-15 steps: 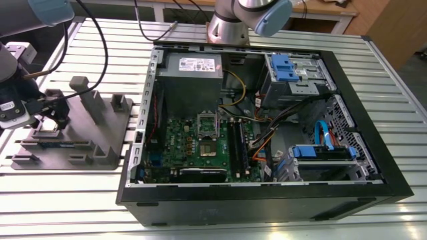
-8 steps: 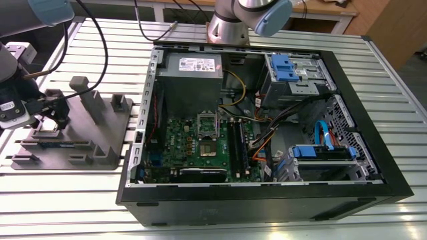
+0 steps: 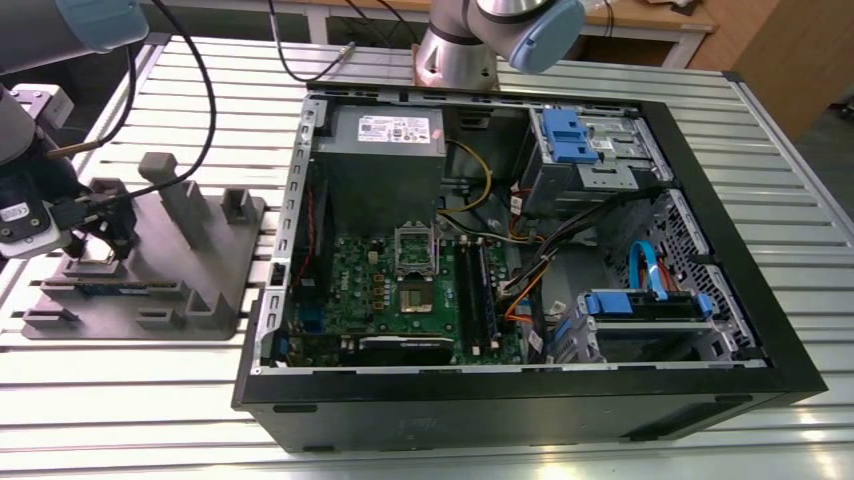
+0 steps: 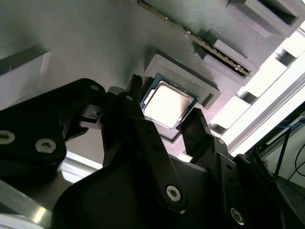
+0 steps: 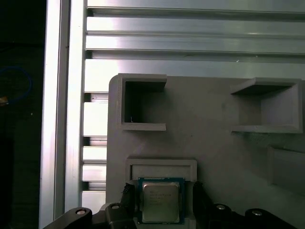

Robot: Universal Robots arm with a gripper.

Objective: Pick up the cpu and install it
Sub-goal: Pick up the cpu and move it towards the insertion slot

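1. Currently the gripper [image 4: 164, 101] [image 5: 162, 190] is spread open and low over the cpu [image 4: 167, 101] [image 5: 159, 201], with one black finger [image 4: 143, 124] [image 5: 200, 198] on each side of the chip. Nothing is clamped.
2. In the first wrist view a thin gap shows between each fingertip and the cpu edge. I can't tell from the second wrist view whether the near fingertip touches the chip's corner.
3. The cpu lies flat, metal top up, in its shallow square recess on the grey tray [image 4: 95, 47] [image 5: 209, 138]. It isn't lifted.
4. Just past the recess in the second wrist view, a memory stick [image 4: 200, 40] stands on edge in a slot of the same tray.
5. Further along the tray in the first wrist view are two boxy pockets [image 5: 143, 105] [image 5: 267, 107].
6. In the exterior view the gripper [image 3: 100, 235] sits over the tray [image 3: 234, 260] at the exterior view's left. The tray rests on the slatted aluminium table [image 3: 134, 400] [image 5: 190, 43].
7. Beside the tray, toward the exterior view's right, is the open black PC case [image 3: 534, 405] lying on its side, well apart from the gripper.
8. Inside the case is the green motherboard [image 3: 387, 290], with the silver socket frame [image 3: 416, 248] near its middle and black memory sticks [image 3: 474, 290] seated just beside it.
9. Farther back in the case are the grey power supply [image 3: 387, 135] and a blue drive bracket [image 3: 567, 135].
10. Behind the case is the arm's base [image 3: 461, 50].
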